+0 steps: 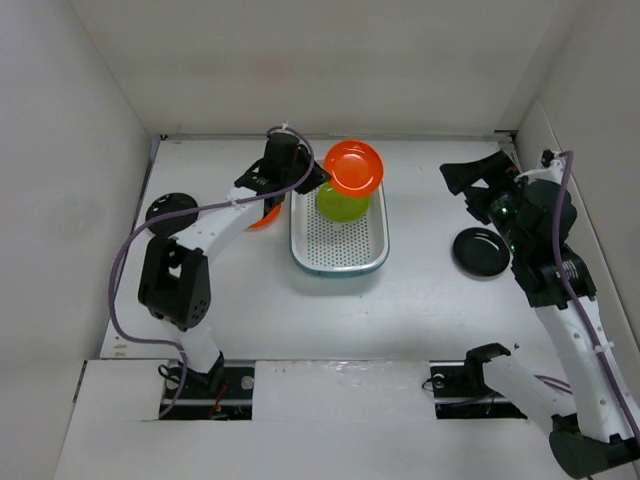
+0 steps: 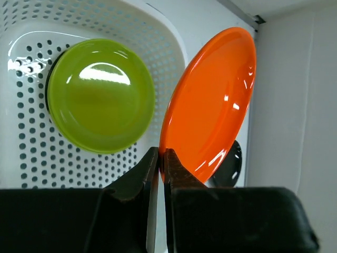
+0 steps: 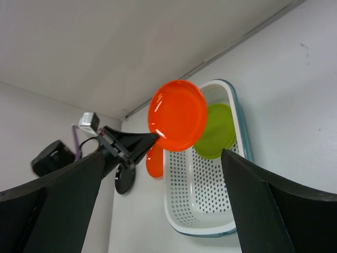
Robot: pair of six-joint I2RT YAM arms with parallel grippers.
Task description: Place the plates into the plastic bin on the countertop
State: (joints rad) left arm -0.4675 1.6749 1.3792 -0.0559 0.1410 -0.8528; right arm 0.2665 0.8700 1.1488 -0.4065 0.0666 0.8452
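Left hand (image 2: 160, 158) clenches the rim of the orange plate (image 1: 354, 167) over the 12 o'clock end of the bin (image 1: 340, 262); released tilted, it could roll out

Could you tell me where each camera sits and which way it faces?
Top external: overhead, behind, looking down on the bin; both arms show.
Left wrist: on the left gripper, facing past its shut fingers at the held orange plate.
Right wrist: on the right gripper, facing leftward between its open fingers.
All share that plate and the green plate.
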